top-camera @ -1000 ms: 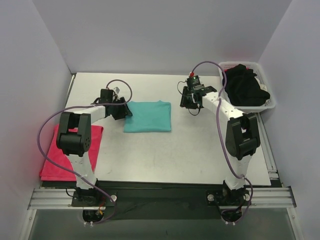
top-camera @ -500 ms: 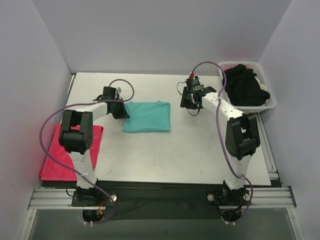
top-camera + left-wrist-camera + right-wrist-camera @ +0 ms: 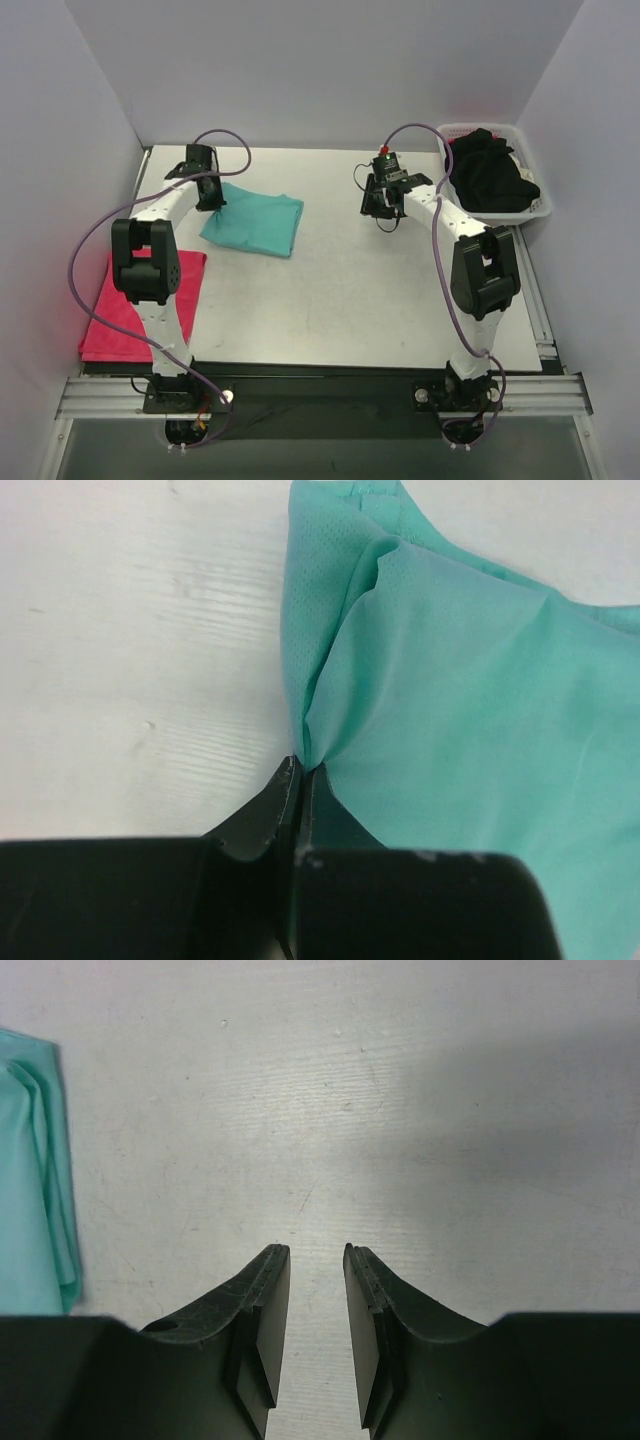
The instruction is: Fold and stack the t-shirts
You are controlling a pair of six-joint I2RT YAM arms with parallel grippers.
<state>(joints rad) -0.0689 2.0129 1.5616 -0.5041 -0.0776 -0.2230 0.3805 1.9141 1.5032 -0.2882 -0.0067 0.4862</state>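
A folded teal-green t-shirt [image 3: 254, 221] [image 3: 470, 730] lies skewed at the back left of the table. My left gripper [image 3: 211, 197] [image 3: 302, 768] is shut on its left edge, and the cloth bunches up from the pinch. A pinkish-red t-shirt [image 3: 132, 305] lies folded at the table's left edge beside the left arm. Black t-shirts [image 3: 488, 171] are heaped in the white basket [image 3: 540, 208] at the back right. My right gripper [image 3: 377, 208] [image 3: 317, 1252] hovers open over bare table, nothing between its fingers; the teal shirt's edge [image 3: 35, 1160] shows far to its left.
Grey walls close in the table on the left, back and right. The purple cables loop above both arms. The basket stands against the right wall, just right of the right arm's wrist.
The left gripper has shut on the teal-green t-shirt's left edge and dragged the shirt left and back, turning it askew. The right arm has barely moved.
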